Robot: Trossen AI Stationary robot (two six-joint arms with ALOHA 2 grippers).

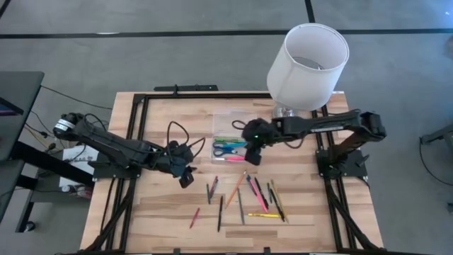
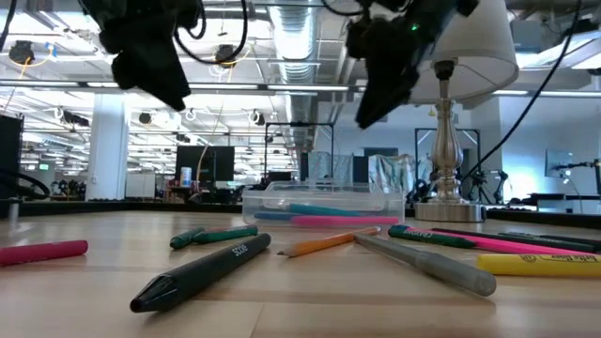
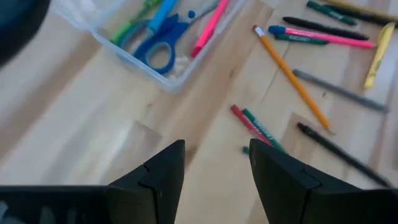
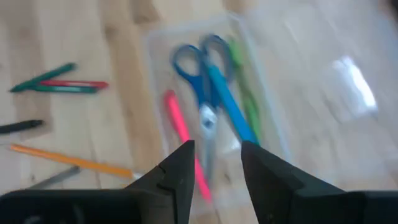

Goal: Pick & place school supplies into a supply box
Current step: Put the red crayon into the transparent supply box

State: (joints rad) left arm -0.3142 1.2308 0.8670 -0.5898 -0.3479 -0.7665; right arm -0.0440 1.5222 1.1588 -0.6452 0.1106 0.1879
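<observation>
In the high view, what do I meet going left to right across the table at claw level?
Left claw hanging open over bare wood → supply box holding the scissors → right claw open at the box's right edge → lamp at the table's far right corner.

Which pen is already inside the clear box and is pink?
The pink marker lying in the clear box, beside the blue scissors. The other pink pen lies out on the table with the loose pens.
</observation>
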